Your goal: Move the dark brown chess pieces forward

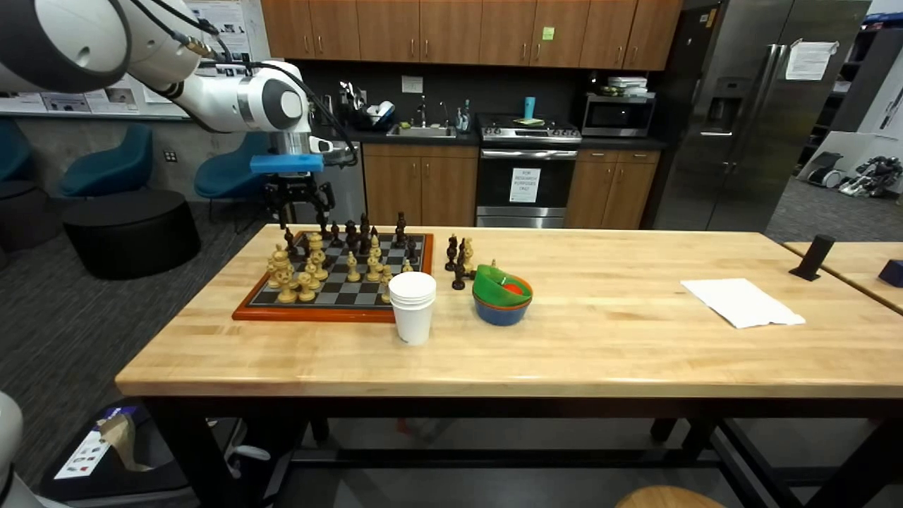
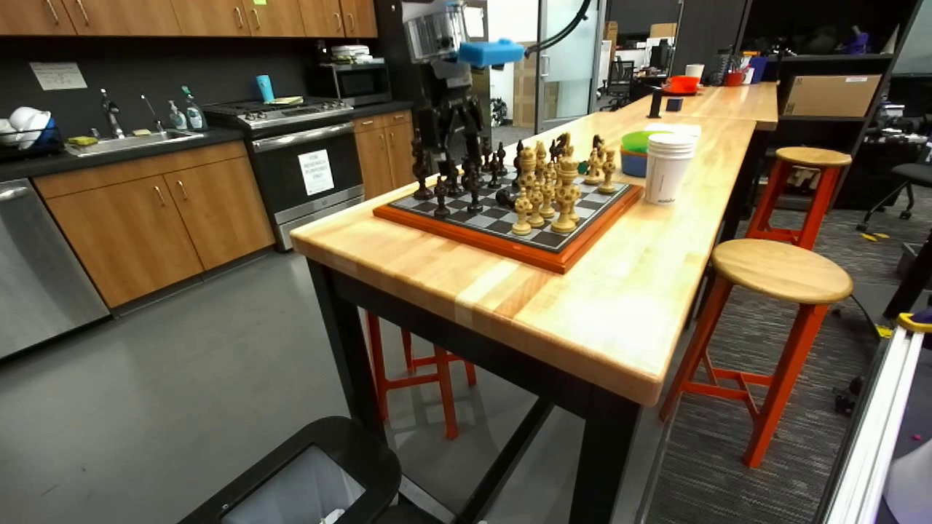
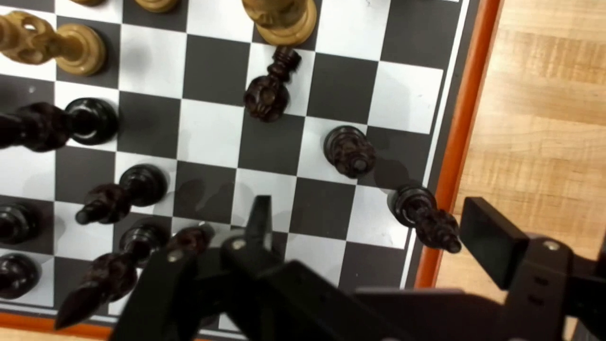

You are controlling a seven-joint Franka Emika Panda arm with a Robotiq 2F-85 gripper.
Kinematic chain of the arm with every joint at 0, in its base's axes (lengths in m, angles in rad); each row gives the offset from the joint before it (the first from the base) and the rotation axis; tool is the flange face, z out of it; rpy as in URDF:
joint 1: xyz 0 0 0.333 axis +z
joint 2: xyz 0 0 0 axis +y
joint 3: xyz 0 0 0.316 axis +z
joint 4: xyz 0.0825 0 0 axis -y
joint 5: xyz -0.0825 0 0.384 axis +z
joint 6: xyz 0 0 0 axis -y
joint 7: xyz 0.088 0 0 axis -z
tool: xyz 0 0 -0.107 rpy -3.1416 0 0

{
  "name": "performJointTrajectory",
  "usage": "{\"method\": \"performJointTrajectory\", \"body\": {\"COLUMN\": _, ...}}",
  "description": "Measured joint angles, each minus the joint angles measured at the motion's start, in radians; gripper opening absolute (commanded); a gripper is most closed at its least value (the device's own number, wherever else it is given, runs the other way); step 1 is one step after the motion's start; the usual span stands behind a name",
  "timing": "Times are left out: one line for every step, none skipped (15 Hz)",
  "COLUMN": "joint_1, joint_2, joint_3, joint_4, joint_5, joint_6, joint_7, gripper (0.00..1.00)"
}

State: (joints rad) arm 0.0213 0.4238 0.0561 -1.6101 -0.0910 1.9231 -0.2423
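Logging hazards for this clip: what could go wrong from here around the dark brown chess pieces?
An upright dark brown piece stands beside the chessboard's orange frame, so the open gripper could knock it over. A toppled dark brown piece lies close to a tan piece; it may roll or prove awkward to grasp. More dark brown pieces stand closely grouped, so a sideways sweep might topple several.

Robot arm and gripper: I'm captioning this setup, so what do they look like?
The arm is white and rounded, with dark grey joint covers, black cables and a bright blue block at the wrist. The gripper is black, with pale screw heads and flat, blocky fingers.
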Motion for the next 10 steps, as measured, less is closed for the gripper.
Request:
{"method": "performJointTrajectory", "body": {"joint_1": 0.005, "joint_2": -0.006, "joint_3": 0.000, "joint_4": 0.009, "joint_5": -0.001, "joint_6": -0.001, "joint_7": 0.001, "gripper": 1.00}}
{"method": "performJointTrajectory", "body": {"joint_1": 0.010, "joint_2": -0.010, "joint_3": 0.001, "joint_4": 0.022, "joint_5": -0.002, "joint_6": -0.002, "joint_7": 0.003, "gripper": 1.00}}
{"method": "performJointTrajectory", "body": {"joint_1": 0.016, "joint_2": -0.010, "joint_3": 0.001, "joint_4": 0.037, "joint_5": -0.003, "joint_6": -0.003, "joint_7": 0.005, "gripper": 1.00}}
{"method": "performJointTrajectory", "body": {"joint_1": 0.023, "joint_2": -0.009, "joint_3": 0.001, "joint_4": 0.055, "joint_5": -0.003, "joint_6": -0.005, "joint_7": 0.007, "gripper": 1.00}}
{"method": "performJointTrajectory", "body": {"joint_1": 0.029, "joint_2": -0.005, "joint_3": 0.002, "joint_4": 0.072, "joint_5": -0.003, "joint_6": -0.006, "joint_7": 0.010, "gripper": 1.00}}
{"method": "performJointTrajectory", "body": {"joint_1": 0.035, "joint_2": 0.000, "joint_3": 0.002, "joint_4": 0.088, "joint_5": -0.003, "joint_6": -0.007, "joint_7": 0.013, "gripper": 0.98}}
{"method": "performJointTrajectory", "body": {"joint_1": 0.040, "joint_2": 0.006, "joint_3": 0.003, "joint_4": 0.105, "joint_5": -0.003, "joint_6": -0.008, "joint_7": 0.017, "gripper": 0.97}}
{"method": "performJointTrajectory", "body": {"joint_1": 0.045, "joint_2": 0.013, "joint_3": 0.003, "joint_4": 0.119, "joint_5": -0.003, "joint_6": -0.009, "joint_7": 0.019, "gripper": 0.98}}
{"method": "performJointTrajectory", "body": {"joint_1": 0.050, "joint_2": 0.020, "joint_3": 0.004, "joint_4": 0.132, "joint_5": -0.003, "joint_6": -0.011, "joint_7": 0.022, "gripper": 0.98}}
{"method": "performJointTrajectory", "body": {"joint_1": 0.054, "joint_2": 0.028, "joint_3": 0.004, "joint_4": 0.145, "joint_5": -0.003, "joint_6": -0.016, "joint_7": 0.025, "gripper": 0.98}}
